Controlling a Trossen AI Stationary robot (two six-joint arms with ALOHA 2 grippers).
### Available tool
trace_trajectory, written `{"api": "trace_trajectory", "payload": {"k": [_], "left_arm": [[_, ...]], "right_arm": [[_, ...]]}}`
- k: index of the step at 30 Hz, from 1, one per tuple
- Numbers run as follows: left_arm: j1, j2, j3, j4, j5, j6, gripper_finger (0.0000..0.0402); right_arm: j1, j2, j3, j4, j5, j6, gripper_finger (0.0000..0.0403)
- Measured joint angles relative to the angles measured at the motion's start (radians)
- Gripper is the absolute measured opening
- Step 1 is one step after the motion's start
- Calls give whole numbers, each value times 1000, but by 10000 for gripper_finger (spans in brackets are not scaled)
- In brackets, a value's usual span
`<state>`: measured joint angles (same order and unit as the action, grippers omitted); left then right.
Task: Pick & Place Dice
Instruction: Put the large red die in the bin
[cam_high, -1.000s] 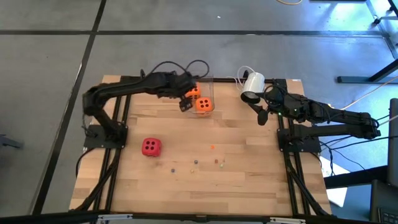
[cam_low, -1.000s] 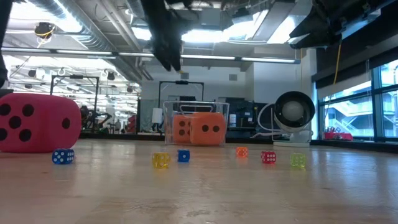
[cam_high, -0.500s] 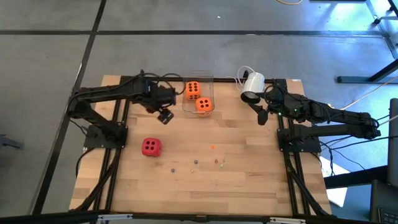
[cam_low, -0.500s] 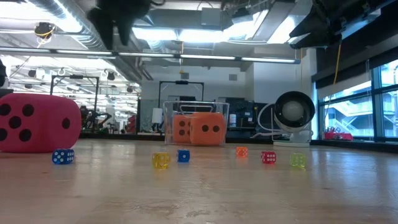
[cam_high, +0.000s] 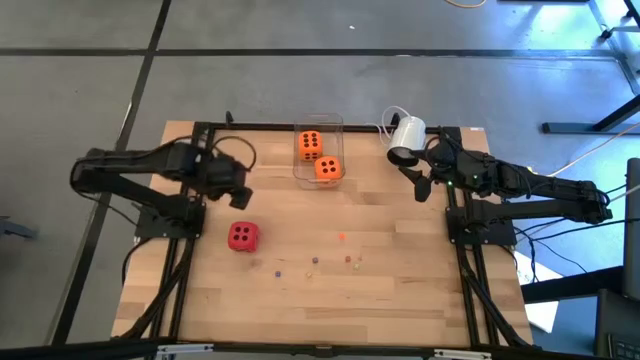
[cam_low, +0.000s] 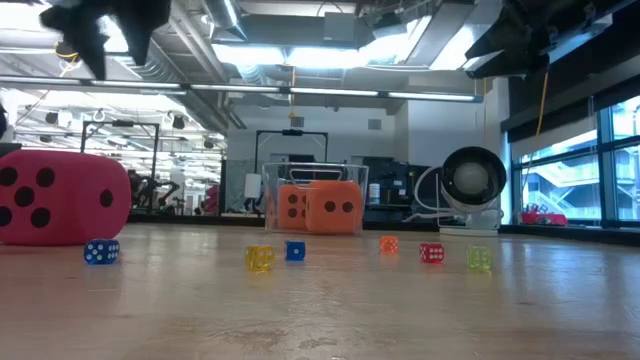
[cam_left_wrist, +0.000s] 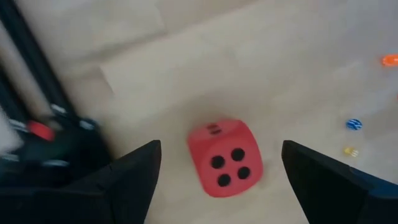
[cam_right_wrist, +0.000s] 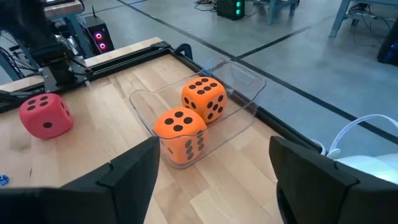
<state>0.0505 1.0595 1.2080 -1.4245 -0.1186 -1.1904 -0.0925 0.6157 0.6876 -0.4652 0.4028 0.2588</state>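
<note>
High view: wooden table (cam_high: 400, 300); left gripper (cam_high: 240, 195) above the left part of the table, just beyond the red die (cam_high: 241, 235), not touching it; two orange dice (cam_high: 318, 157) side by side inside the clear container (cam_high: 318, 128) at the far edge; tiny dice (cam_high: 313, 261) scattered on the boards near the middle; right gripper (cam_high: 421, 184) held at the far right side beside a white fan-like device (cam_high: 406, 133), well apart from all dice. Low view: red die (cam_low: 58, 197) large at left, resting on the table; five or six tiny dice (cam_low: 258, 257) in a loose row, blue, yellow, orange, red, pale green; orange dice (cam_low: 320, 208) in the container (cam_low: 272, 195) behind them; a dark arm part (cam_low: 105, 25) overhead at upper left. Left wrist view: own fingers (cam_left_wrist: 134, 177) set wide apart, empty; red die (cam_left_wrist: 225, 158) lies on the wood between and beyond them, four pips up, clear of both. Right wrist view: own fingers (cam_right_wrist: 130, 177) wide apart, empty; orange dice (cam_right_wrist: 194, 112) in the container (cam_right_wrist: 245, 84) ahead; red die (cam_right_wrist: 45, 115) farther off.
</note>
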Motion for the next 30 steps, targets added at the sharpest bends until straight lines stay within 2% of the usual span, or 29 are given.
{"api": "trace_trajectory", "payload": {"k": [5, 9, 13, 24, 30], "left_arm": [[-85, -66, -202, 176, 51, -148, 328], [-140, -79, -305, 191, 94, -176, 328], [-176, -104, -361, 210, 150, -191, 327], [-196, -184, -496, 314, 145, -331, 327], [-196, -210, -594, 521, 146, -350, 327]], "right_arm": [[0, 0, 0, 0, -3, 7, 302], [0, 0, 0, 0, -14, 26, 302], [0, 0, 0, 0, -37, 23, 302], [0, 0, 0, 0, -38, 22, 302], [0, 0, 0, 0, -56, 22, 302]]}}
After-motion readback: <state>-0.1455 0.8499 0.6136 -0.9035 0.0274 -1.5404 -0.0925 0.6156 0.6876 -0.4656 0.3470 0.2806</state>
